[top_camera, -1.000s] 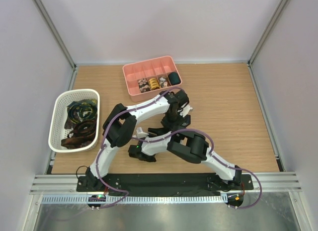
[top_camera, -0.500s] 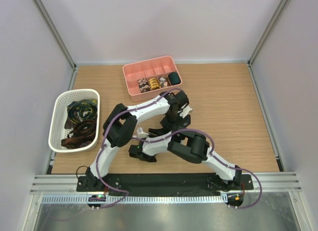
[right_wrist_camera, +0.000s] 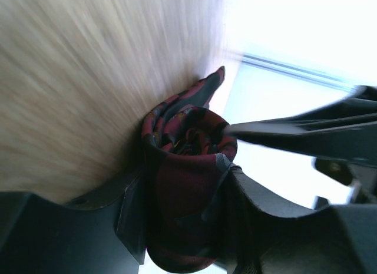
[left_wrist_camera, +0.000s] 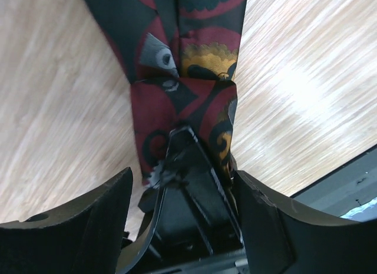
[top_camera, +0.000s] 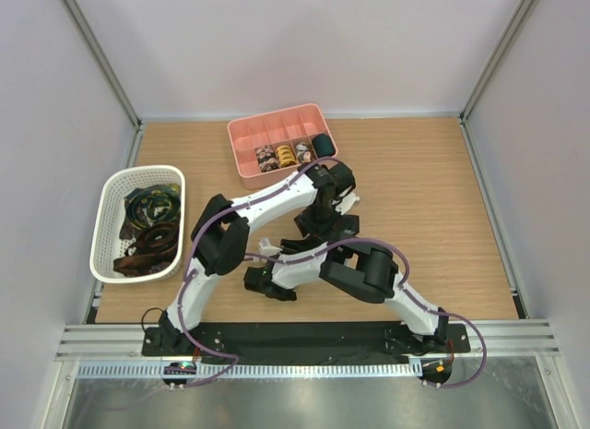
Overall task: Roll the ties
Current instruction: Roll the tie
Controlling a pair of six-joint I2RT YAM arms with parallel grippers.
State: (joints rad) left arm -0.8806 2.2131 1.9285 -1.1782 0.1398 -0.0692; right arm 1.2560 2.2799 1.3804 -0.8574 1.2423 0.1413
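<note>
– near the middle of the wooden table (top_camera: 415, 198), under both arms, what does the tie (left_wrist_camera: 203, 56) look like?
– dark cloth with red swirls and a gold patch. the left wrist view shows it flat on the wood with a fold across it, the right wrist view shows it wound into a coil
– who has it?
– the right gripper (right_wrist_camera: 185, 177) is clamped on the coil, a finger on each side. the left gripper (left_wrist_camera: 182, 177) stands spread wide over the flat part, gripping nothing
– and around them?
– a pink tray (top_camera: 263, 134) further back with four rolled ties (top_camera: 286, 153), a white basket (top_camera: 138, 171) of loose ties (top_camera: 152, 231) on the left, pale walls (top_camera: 295, 51) on three sides
</note>
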